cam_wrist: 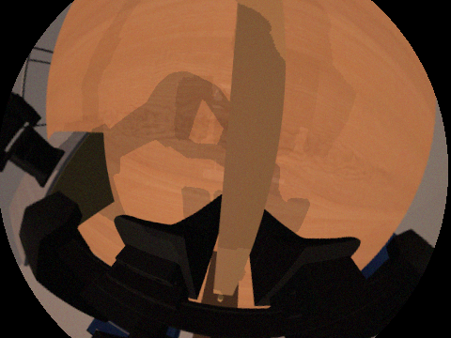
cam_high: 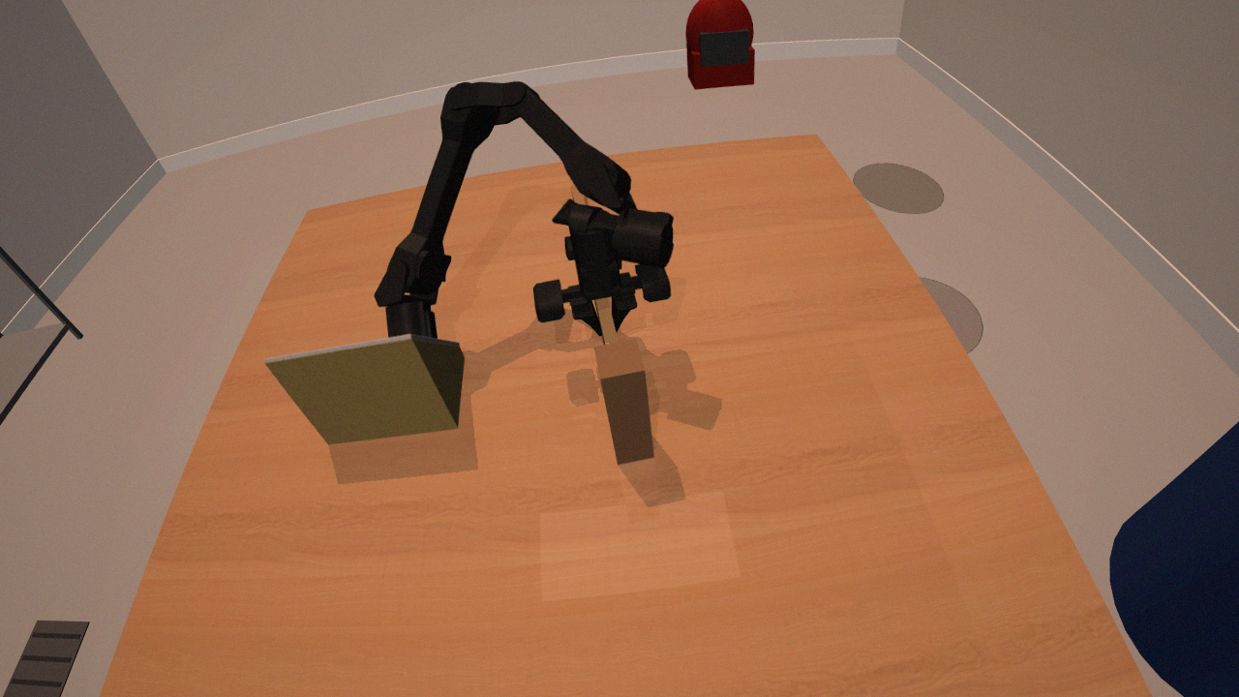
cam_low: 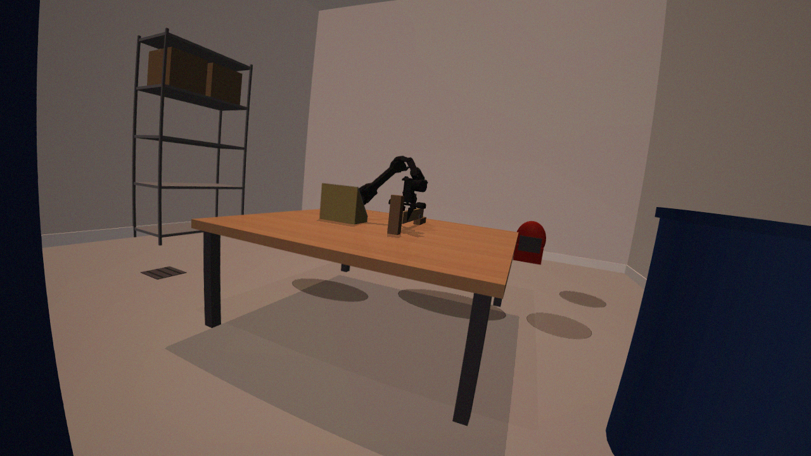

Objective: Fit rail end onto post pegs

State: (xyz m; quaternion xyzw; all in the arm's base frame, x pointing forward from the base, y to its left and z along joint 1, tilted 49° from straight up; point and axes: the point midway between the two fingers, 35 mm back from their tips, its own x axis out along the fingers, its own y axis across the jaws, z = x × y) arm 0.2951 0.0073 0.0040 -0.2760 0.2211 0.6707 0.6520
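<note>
The end effector [cam_high: 603, 327] [cam_low: 412, 211] [cam_wrist: 236, 201] is closing its black, angular fingers on the long wooden rail [cam_high: 608, 322] [cam_wrist: 254, 117], their gap narrowed to the rail's thin width. The rail is showing smooth, straight-sided pale wood, and its near end is pointing at the upright post [cam_high: 625, 407] [cam_low: 395, 215] just beside it, a plain rectangular wooden block. In the wrist view a small light peg [cam_wrist: 220, 298] is showing at the rail's near end; whether the holes are taking it is too small to tell. Farther back, a low wooden block [cam_low: 419, 220] is sitting behind the rail on the desk [cam_high: 779, 485] [cam_low: 340, 244], whose top is displaying wavy wood grain. The black jointed arm [cam_high: 485, 104] [cam_low: 401, 161] is arching over from beside an olive, slant-sided box [cam_high: 372, 389] [cam_low: 340, 202] [cam_wrist: 91, 176], which is standing apart from the post and partly hiding the arm's lower end in the top view.
</note>
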